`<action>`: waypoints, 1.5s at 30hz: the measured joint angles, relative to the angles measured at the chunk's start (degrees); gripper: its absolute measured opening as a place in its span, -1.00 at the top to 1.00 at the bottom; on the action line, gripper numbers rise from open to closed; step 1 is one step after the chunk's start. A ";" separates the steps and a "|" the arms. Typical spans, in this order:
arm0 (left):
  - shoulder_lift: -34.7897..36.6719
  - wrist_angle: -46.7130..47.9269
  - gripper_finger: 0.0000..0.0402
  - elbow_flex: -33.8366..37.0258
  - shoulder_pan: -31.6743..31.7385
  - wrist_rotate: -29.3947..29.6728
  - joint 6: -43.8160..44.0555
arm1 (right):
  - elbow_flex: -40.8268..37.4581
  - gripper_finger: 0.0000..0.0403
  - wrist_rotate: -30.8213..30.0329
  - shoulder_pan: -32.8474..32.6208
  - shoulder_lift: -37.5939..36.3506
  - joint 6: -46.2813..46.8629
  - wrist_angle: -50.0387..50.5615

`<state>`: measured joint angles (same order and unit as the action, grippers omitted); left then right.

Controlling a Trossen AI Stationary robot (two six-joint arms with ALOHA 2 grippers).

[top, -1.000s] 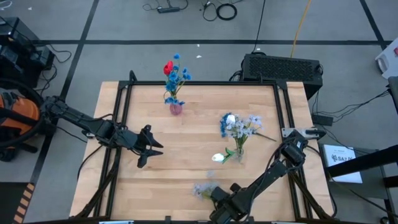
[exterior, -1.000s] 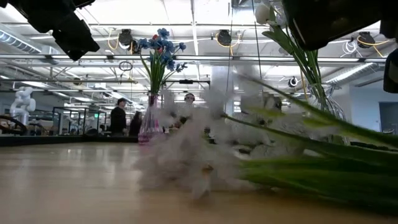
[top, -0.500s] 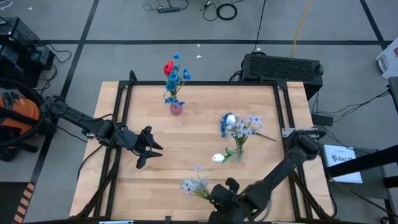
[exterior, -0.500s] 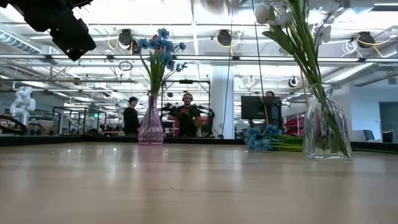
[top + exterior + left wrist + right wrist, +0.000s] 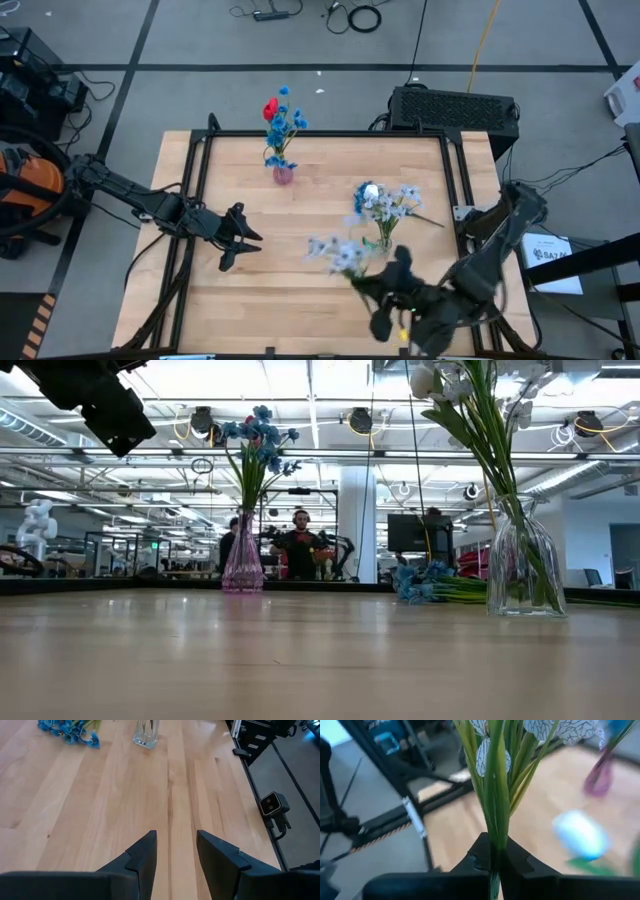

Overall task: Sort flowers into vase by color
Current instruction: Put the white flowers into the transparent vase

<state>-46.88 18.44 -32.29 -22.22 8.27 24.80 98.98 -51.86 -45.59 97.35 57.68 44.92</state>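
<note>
The table (image 5: 75,815) is pale wood with a smooth, lightly glossy grain. One vase (image 5: 522,575) is clear glass, the other (image 5: 243,565) pink, ribbed and translucent. The left gripper's fingers (image 5: 142,860) look matt black plastic.

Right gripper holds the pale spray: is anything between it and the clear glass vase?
Nothing visible blocks the way. The right gripper, shut on the pale lavender-white flower spray, carries it just beside the clear glass vase, whose mouth already holds white and pale stems.

Pale wood-grain surface (image 5: 300,290) with a black frame; a pink vase (image 5: 283,175) holds blue sprays (image 5: 288,122) and a red tulip (image 5: 270,108); a clear vase (image 5: 523,575) holds green stems; the pale lavender-white spray (image 5: 340,253), dark-veined petals, green stems, sits in the dark right pincer (image 5: 492,857)
</note>
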 joint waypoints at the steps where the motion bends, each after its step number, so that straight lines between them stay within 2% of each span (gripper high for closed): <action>1: 0.01 0.02 0.28 0.00 0.00 0.00 0.00 | 0.02 0.99 -2.11 -0.43 -0.80 -0.83 0.76; 4: -0.01 0.02 0.28 0.00 0.00 0.00 0.00 | 0.03 0.99 -7.29 -2.05 -2.96 -1.07 5.46; 7: -0.01 0.02 0.28 0.00 0.00 0.00 0.00 | 0.04 0.99 -11.51 -3.69 -4.37 3.86 13.13; 13: -0.01 0.04 0.28 0.00 0.00 1.36 0.33 | -0.03 0.99 -19.65 -7.03 -4.79 20.50 33.03; 17: -0.01 -0.81 0.28 0.00 0.02 3.88 0.42 | -3.48 0.98 -23.25 -8.55 -5.03 34.47 44.19; 25: -0.01 -6.33 0.28 0.00 0.07 5.27 -0.02 | -23.90 0.99 -27.46 -9.32 -13.63 49.60 39.11; 29: -0.01 -7.56 0.28 0.00 0.09 7.90 -0.08 | -33.56 0.99 -36.48 -10.11 -19.41 53.07 35.00; 32: -0.01 -7.53 0.28 0.00 0.07 9.20 0.00 | -38.41 0.99 -37.89 -10.50 -22.97 54.18 33.63; 39: -0.01 -7.67 0.28 0.00 0.07 11.37 0.42 | -41.13 1.00 -38.22 -11.88 -29.66 49.18 35.92; 45: -0.01 -9.72 0.28 0.00 0.09 13.98 0.43 | -41.16 1.00 -37.89 -15.34 -36.15 49.76 45.04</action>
<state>-46.89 8.71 -32.29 -22.13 22.25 25.23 57.82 -89.75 -60.93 61.20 107.44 89.96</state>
